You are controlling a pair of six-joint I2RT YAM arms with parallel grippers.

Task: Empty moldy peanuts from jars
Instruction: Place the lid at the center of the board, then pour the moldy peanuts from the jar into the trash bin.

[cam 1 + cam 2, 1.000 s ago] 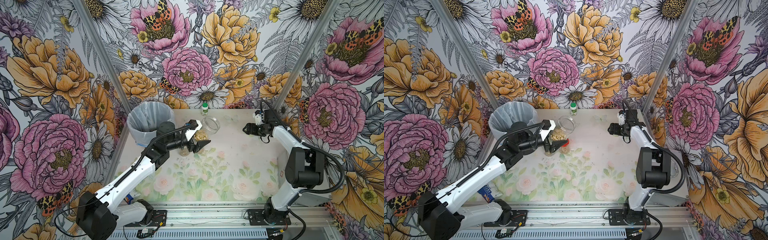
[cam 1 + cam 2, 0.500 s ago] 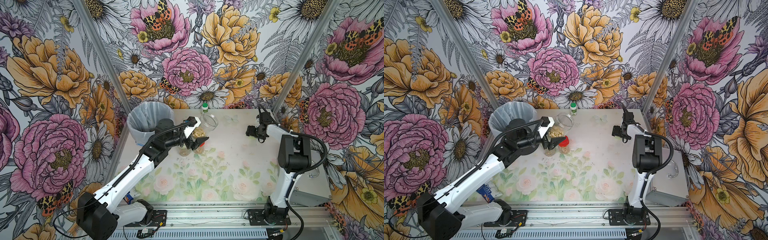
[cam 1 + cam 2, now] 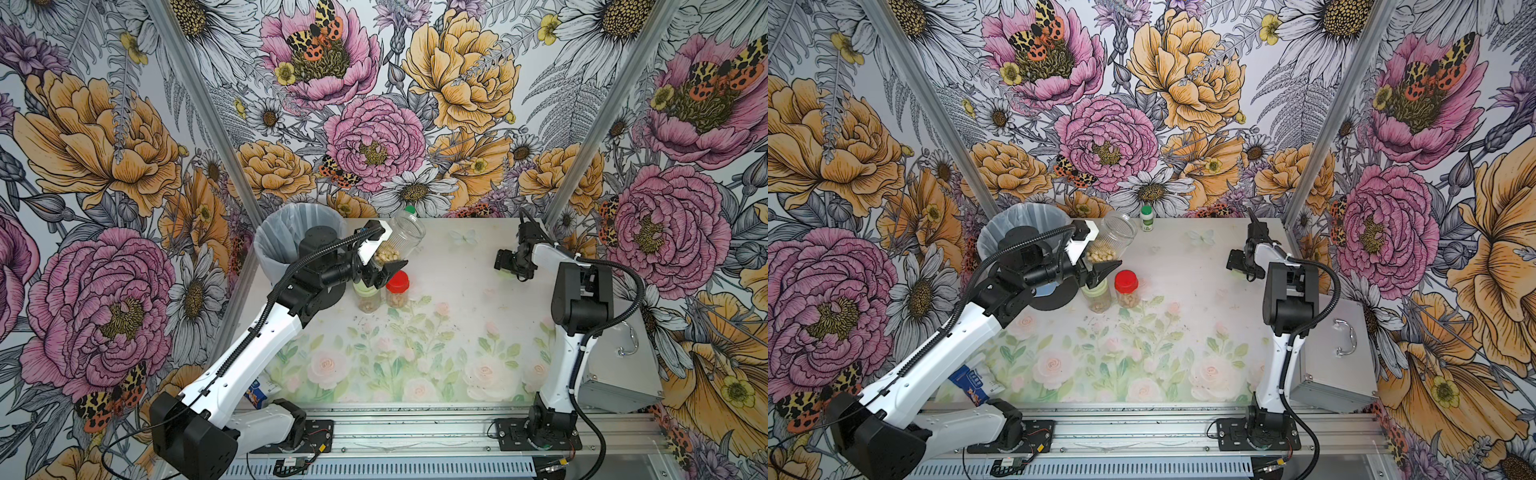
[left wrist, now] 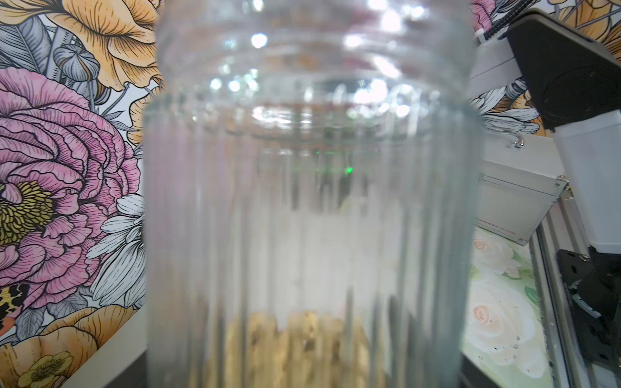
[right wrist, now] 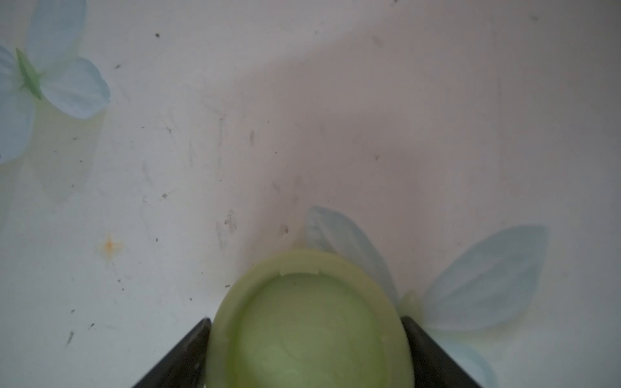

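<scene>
My left gripper (image 3: 384,258) (image 3: 1096,258) is shut on an open ribbed clear jar (image 3: 405,236) (image 3: 1116,233), held tilted in the air beside the bin. The moldy peanuts (image 3: 386,254) (image 3: 1098,254) (image 4: 295,349) lie heaped at the jar's gripped end, and the jar (image 4: 302,201) fills the left wrist view. Below it stand a red-lidded jar (image 3: 397,283) (image 3: 1126,283) and a green-lidded jar (image 3: 368,297) (image 3: 1096,298), both with peanuts. At the back right, my right gripper (image 3: 509,270) (image 3: 1241,270) (image 5: 305,320) is low over the table, its fingers against both sides of a pale green lid (image 5: 309,336).
A grey lined trash bin (image 3: 286,232) (image 3: 1017,220) stands at the back left corner, just behind my left arm. A small white bottle with a green cap (image 3: 1146,220) is at the back wall. A metal case (image 3: 615,374) (image 3: 1337,353) sits right of the table.
My left gripper has lifted the open jar up and back, uncovering the red-lidded jar. My right arm folded its elbow in and brought the open gripper down to the lid.
</scene>
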